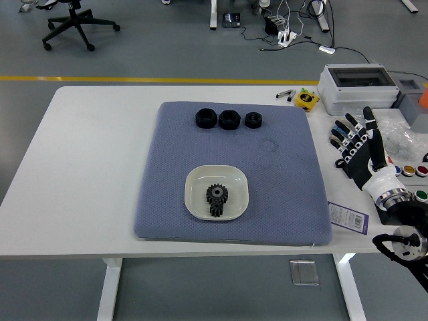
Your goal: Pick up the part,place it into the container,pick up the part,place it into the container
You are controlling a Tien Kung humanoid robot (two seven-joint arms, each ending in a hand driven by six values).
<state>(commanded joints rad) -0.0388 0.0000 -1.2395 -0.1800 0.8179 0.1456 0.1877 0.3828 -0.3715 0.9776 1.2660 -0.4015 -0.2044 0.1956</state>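
Head view looks down over a white table (87, 174) with a blue-grey padded mat (281, 194) spread across its middle. Off the mat's right side, near the far right corner of the table, sit a grey box with a clear lid (356, 83), a small yellow object (307, 99) and two small dark pen-like items (286, 93). A purple-edged label card (348, 217) lies just beside the mat's near right corner. Coloured round buttons (409, 171) show at the right edge, partly hidden behind the robot's arm. An office chair (79, 23) stands on the floor beyond the table, and a yellow line (134, 79) runs along the floor past the far edge.

Nothing lies between the right hand (358, 148) and the mat. That hand hovers over the table's right side, off the mat, with all five fingers spread and straight, holding nothing.

Inside a shallow white dish (195, 184), placed toward the mat's near edge, rests one black toothed gear (216, 195) with what looks like a smaller toothed part (216, 210) touching its near side; whether these are joined I cannot tell. Three black nut-like parts (228, 120) stand in a row near the mat's far edge, well apart from the dish; the rightmost looks smallest.
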